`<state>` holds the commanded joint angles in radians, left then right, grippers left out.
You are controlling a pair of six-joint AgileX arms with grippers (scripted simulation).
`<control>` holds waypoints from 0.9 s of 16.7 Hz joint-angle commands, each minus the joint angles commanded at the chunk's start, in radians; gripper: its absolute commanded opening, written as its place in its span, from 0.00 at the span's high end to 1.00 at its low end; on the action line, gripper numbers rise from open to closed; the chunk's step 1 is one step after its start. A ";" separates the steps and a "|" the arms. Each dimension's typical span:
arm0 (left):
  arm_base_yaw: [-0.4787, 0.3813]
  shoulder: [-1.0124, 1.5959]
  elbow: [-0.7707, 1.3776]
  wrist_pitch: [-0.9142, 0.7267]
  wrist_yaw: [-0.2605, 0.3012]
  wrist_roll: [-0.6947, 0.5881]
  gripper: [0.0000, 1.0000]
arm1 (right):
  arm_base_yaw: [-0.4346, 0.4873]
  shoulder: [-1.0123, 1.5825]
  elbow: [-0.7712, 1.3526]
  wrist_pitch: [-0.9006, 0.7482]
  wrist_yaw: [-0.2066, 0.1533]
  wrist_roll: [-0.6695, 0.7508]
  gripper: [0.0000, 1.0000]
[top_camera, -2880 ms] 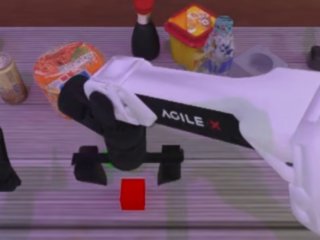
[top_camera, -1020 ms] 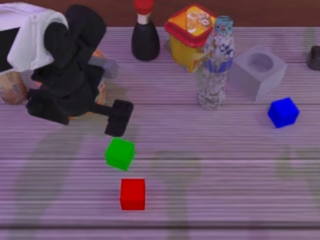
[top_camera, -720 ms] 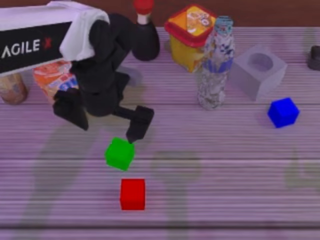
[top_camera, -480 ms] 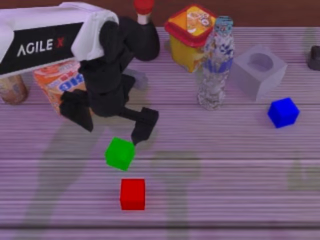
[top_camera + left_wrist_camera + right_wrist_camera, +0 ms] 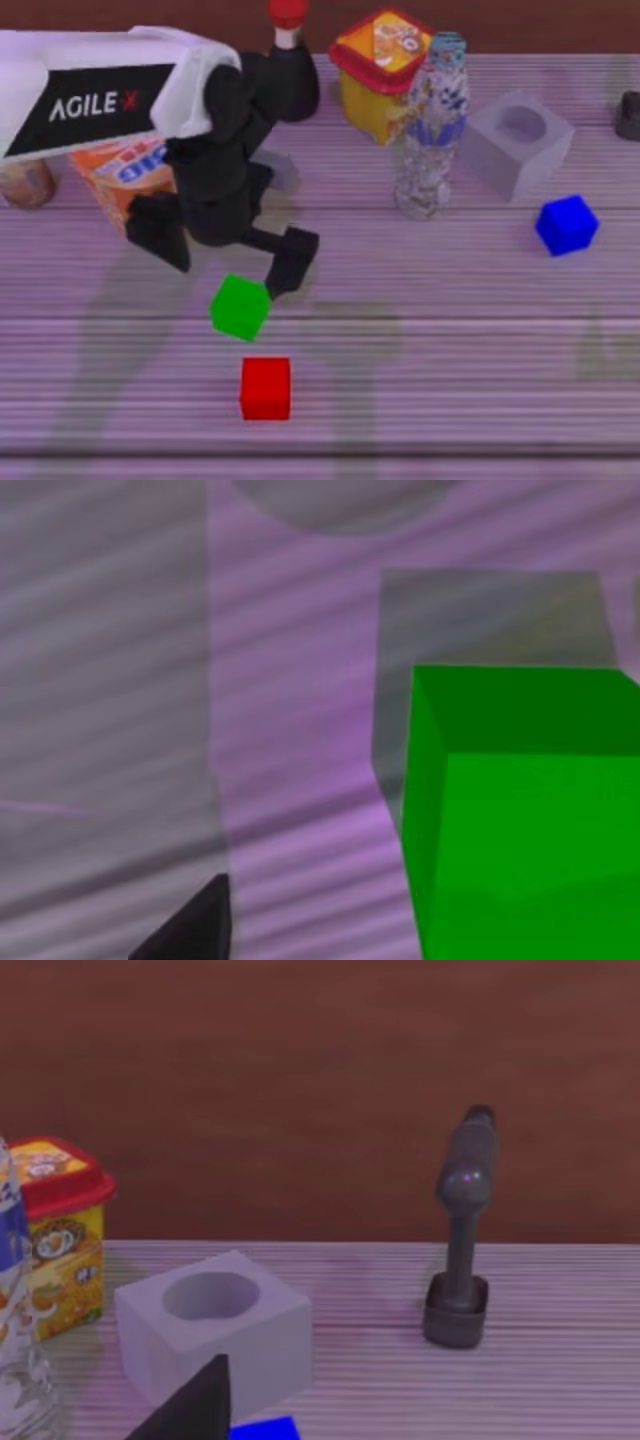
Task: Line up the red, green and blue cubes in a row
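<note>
Reaching over the table: the left arm, white with a black AGILE X band, comes in from the top view's left edge.
Left gripper (image 5: pixel 228 250): black, hanging above the green cube (image 5: pixel 240 307), its two fingers spread wide and holding nothing; one fingertip (image 5: pixel 285 272) sits just beside the cube's upper right corner, the other lies off to the cube's upper left.
Green cube, close up: in the left wrist view it (image 5: pixel 525 815) fills one corner, resting on the boards with its shadow behind it and a dark fingertip (image 5: pixel 190 932) well apart from it.
Red cube (image 5: pixel 265 388): just below the green cube, a little to its right, not touching it.
Blue cube (image 5: pixel 567 224): far to the right of the green cube, near the grey block (image 5: pixel 517 142) with a round hole.
Right gripper: only a dark finger tip (image 5: pixel 195 1402) shows in the right wrist view; I cannot tell its opening.
Table (image 5: pixel 450 370): pale purple planks running side to side, finely ribbed, crossed by soft grey shadows.
Room: a plain brown wall (image 5: pixel 320 1080) stands behind the table's far edge.
Clutter beyond the green cube: an orange noodle cup (image 5: pixel 125 175), a dark bottle with a red cap (image 5: pixel 288 55), a yellow tub with a red lid (image 5: pixel 378 68), a clear bottle (image 5: pixel 430 125).
Beside the grey block: a dark upright tool (image 5: pixel 462 1230).
</note>
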<state>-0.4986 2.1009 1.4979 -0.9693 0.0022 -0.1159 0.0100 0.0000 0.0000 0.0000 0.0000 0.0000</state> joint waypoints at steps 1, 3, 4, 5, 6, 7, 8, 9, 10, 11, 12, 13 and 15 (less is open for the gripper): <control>0.000 0.017 -0.020 0.039 0.000 0.000 0.00 | 0.000 0.000 0.000 0.000 0.000 0.000 0.00; 0.000 0.052 -0.062 0.121 0.000 0.000 0.00 | 0.000 0.000 0.000 0.000 0.000 0.000 0.00; 0.000 0.068 -0.081 0.156 0.001 0.001 0.00 | 0.000 0.000 0.000 0.000 0.000 0.000 0.00; 0.000 0.080 -0.095 0.181 0.001 0.001 0.00 | 0.000 0.000 0.000 0.000 0.000 0.000 0.00; 0.000 0.089 -0.104 0.195 0.001 0.001 0.00 | 0.000 0.000 0.000 0.000 0.000 0.000 0.00; 0.000 0.091 -0.107 0.199 0.001 0.001 0.00 | 0.000 0.000 0.000 0.000 0.000 0.000 0.00; 0.000 0.091 -0.107 0.199 0.001 0.001 0.00 | 0.000 0.000 0.000 0.000 0.000 0.000 0.00; 0.000 0.091 -0.107 0.199 0.001 0.001 0.00 | 0.000 0.000 0.000 0.000 0.000 0.000 0.00; 0.000 0.091 -0.107 0.199 0.001 0.001 0.00 | 0.000 0.000 0.000 0.000 0.000 0.000 0.00; 0.000 0.091 -0.107 0.199 0.001 0.001 0.08 | 0.000 0.000 0.000 0.000 0.000 0.000 0.00; 0.000 0.091 -0.107 0.199 0.001 0.001 0.15 | 0.000 0.000 0.000 0.000 0.000 0.000 0.00; 0.000 0.091 -0.107 0.199 0.001 0.001 0.23 | 0.000 0.000 0.000 0.000 0.000 0.000 0.00; 0.000 0.091 -0.107 0.199 0.001 0.001 0.38 | 0.000 0.000 0.000 0.000 0.000 0.000 0.00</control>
<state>-0.4990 2.1917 1.3912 -0.7703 0.0030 -0.1152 0.0100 0.0000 0.0000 0.0000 0.0000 0.0000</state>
